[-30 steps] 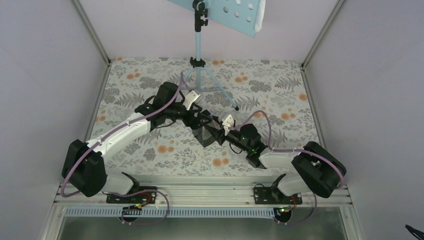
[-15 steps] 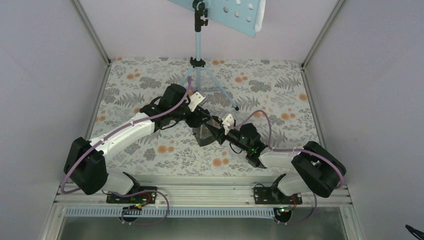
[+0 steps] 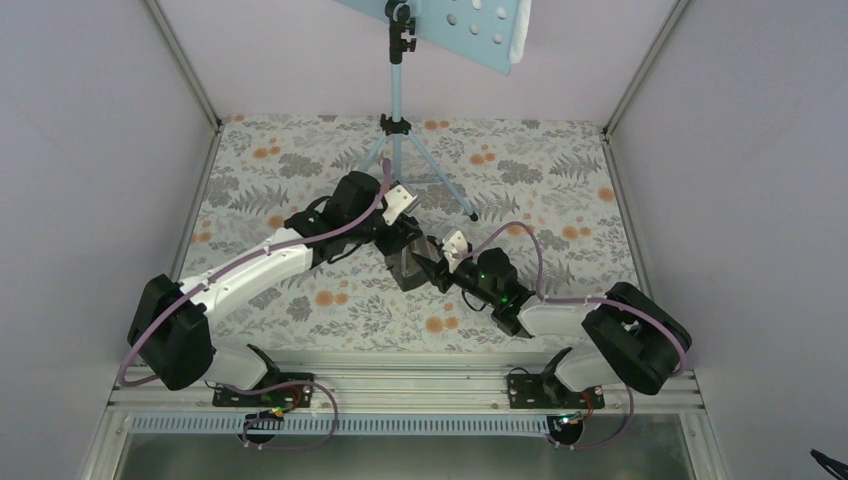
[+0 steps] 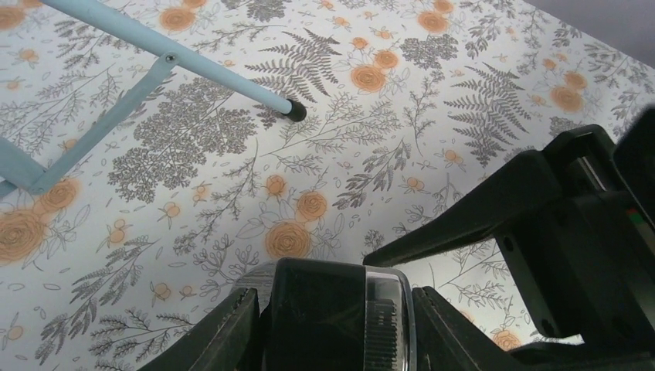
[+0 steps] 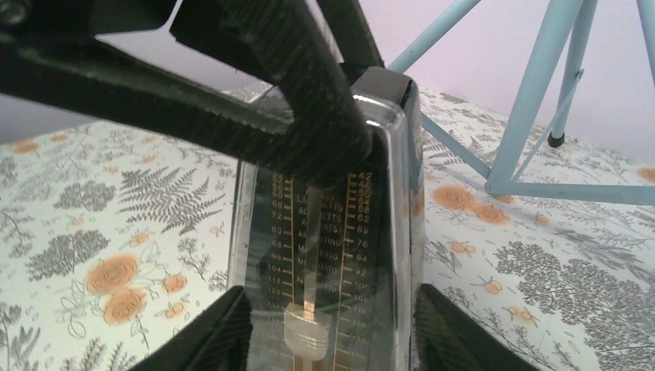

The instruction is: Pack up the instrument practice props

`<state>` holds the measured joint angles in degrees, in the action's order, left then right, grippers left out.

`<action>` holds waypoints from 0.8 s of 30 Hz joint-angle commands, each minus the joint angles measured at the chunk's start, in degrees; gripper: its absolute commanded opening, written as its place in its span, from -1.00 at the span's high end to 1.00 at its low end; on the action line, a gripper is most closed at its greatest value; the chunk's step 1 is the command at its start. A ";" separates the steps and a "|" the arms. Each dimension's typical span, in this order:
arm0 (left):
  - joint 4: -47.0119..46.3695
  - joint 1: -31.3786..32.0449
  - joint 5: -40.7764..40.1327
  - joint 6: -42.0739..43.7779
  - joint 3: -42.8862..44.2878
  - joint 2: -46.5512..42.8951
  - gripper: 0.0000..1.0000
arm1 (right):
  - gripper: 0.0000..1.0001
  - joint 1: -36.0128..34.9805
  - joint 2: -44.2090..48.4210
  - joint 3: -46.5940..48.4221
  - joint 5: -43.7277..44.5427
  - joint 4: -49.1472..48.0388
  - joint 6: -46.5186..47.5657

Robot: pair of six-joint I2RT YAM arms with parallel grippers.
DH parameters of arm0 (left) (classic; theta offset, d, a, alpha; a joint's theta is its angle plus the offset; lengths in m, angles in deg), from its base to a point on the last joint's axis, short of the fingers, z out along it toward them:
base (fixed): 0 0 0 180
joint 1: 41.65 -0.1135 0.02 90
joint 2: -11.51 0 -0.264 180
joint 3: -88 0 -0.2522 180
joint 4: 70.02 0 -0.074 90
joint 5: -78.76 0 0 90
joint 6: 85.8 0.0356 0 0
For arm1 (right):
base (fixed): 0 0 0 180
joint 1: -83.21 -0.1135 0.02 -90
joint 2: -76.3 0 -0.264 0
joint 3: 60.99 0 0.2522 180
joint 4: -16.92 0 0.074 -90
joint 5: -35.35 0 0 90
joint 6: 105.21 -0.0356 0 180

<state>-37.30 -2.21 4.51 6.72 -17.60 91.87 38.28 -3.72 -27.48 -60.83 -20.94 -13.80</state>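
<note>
The small black wedge-shaped box (image 3: pixel 407 270), with a clear front and a tempo scale, stands upright mid-table. My left gripper (image 3: pixel 408 245) is shut on its top; in the left wrist view (image 4: pixel 336 332) both fingers press the box (image 4: pixel 324 309). My right gripper (image 3: pixel 436 268) is half open around its lower sides, and in the right wrist view (image 5: pixel 332 332) the fingers flank the box (image 5: pixel 386 193). The light blue tripod music stand (image 3: pixel 398 95) stands behind, its hole-dotted tray (image 3: pixel 470 25) at the top edge. I cannot make out the lavender sheet.
The stand's legs (image 4: pixel 178 58) spread over the floral tablecloth just behind the grippers, one foot (image 3: pixel 473 214) close to the right arm. They also show in the right wrist view (image 5: pixel 533 108). Pale walls enclose the table on three sides.
My left gripper has closed on the top of the black box. The right arm and the box have barely moved.
</note>
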 commanded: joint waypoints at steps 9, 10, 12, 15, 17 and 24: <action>2.99 2.57 -2.80 0.23 -0.59 0.47 -0.04 | -0.76 -0.07 16.39 -6.71 7.72 5.06 -3.52; 3.05 2.57 -2.10 0.28 -0.45 0.81 -0.11 | -0.80 -0.07 18.44 -7.56 8.94 5.83 -3.90; 3.18 2.57 -1.12 0.33 -0.17 1.54 -0.23 | -0.88 -0.07 22.62 -8.73 10.30 8.45 -4.42; 3.56 2.57 -0.04 0.59 0.17 2.82 -0.28 | -0.92 0.01 28.42 -10.08 11.66 12.16 -4.93; 3.64 2.57 0.24 0.63 0.21 3.56 -0.27 | -0.95 0.01 31.70 -10.78 12.40 14.16 -5.13; 3.63 2.71 -4.73 -1.30 -0.15 3.56 0.15 | -0.98 0.15 36.60 -12.07 14.15 17.76 -6.52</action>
<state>-36.45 0.00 2.02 7.58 -17.56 94.78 38.28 31.60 -38.45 -49.55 -6.27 -18.50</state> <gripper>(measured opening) 0.567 0.985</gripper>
